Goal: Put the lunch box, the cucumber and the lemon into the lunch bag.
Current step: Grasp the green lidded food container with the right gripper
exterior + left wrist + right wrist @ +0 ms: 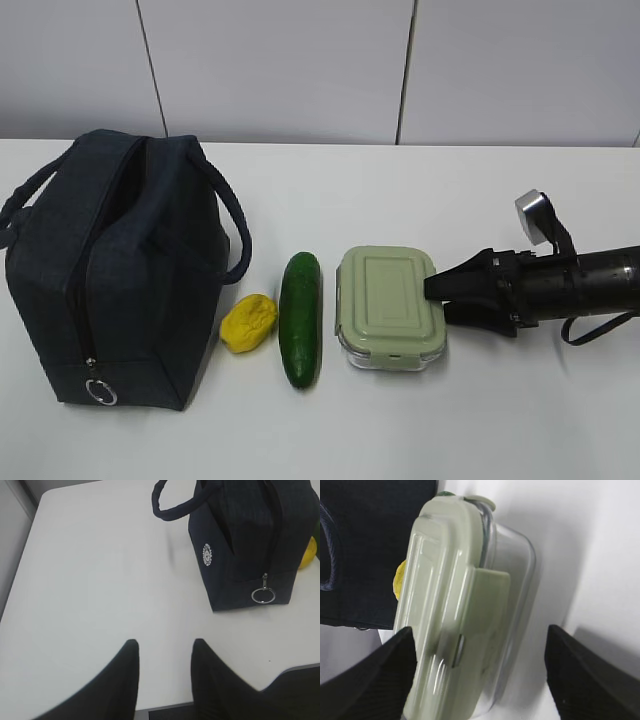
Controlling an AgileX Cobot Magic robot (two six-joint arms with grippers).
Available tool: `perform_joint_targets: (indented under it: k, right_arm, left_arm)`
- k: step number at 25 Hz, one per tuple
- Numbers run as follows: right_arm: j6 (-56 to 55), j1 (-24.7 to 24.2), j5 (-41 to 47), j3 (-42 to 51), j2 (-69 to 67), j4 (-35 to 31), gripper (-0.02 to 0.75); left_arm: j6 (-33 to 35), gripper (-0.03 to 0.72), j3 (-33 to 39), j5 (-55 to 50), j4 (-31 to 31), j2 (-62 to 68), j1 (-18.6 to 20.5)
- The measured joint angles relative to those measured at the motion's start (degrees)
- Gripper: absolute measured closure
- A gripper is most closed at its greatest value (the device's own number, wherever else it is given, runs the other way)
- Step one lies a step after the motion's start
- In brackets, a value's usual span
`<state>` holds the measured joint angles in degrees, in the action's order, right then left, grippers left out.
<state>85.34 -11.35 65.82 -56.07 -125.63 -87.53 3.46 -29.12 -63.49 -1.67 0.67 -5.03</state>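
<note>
The navy lunch bag (110, 270) stands at the left with its top zipper open and its ring pull (100, 391) low on the near end. To its right lie the yellow lemon (249, 322), the dark green cucumber (301, 318) and the sage-lidded lunch box (390, 305), all on the table. My right gripper (440, 298) is open, one jaw on each side of the lunch box's right end. In the right wrist view (480, 630) the jaws stand wide around the box (455, 605). My left gripper (164, 642) is open and empty over bare table, short of the bag (240, 545).
The white table (520, 420) runs back to a pale panelled wall. The table's near edge shows under my left gripper (165, 712). The bag's padded handles (172, 505) hang out to both sides.
</note>
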Motion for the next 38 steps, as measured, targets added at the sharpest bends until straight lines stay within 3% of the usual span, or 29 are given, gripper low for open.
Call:
perform_joint_targets:
  k: [11, 23, 29, 34, 38]
  right_arm:
    - [0.0, 5.98, 0.0, -3.91, -1.39, -0.23, 0.136]
    - [-0.37, 6.58, 1.65, -4.4, -3.85, -1.49, 0.146]
    - [-0.37, 6.58, 1.65, -4.4, -3.85, -1.27, 0.227]
    - [-0.91, 6.58, 2.73, -4.4, -3.94, -0.72, 0.339]
    - [-0.91, 6.58, 3.37, -4.4, -4.07, 1.08, 0.363]
  left_arm:
    - [0.0, 0.45, 0.0, 0.0, 0.0, 0.0, 0.0]
    - [0.0, 0.45, 0.0, 0.0, 0.0, 0.0, 0.0]
    - [0.0, 0.45, 0.0, 0.0, 0.0, 0.0, 0.0]
    - [0.0, 0.45, 0.0, 0.0, 0.0, 0.0, 0.0]
    - [0.0, 0.45, 0.0, 0.0, 0.0, 0.0, 0.0]
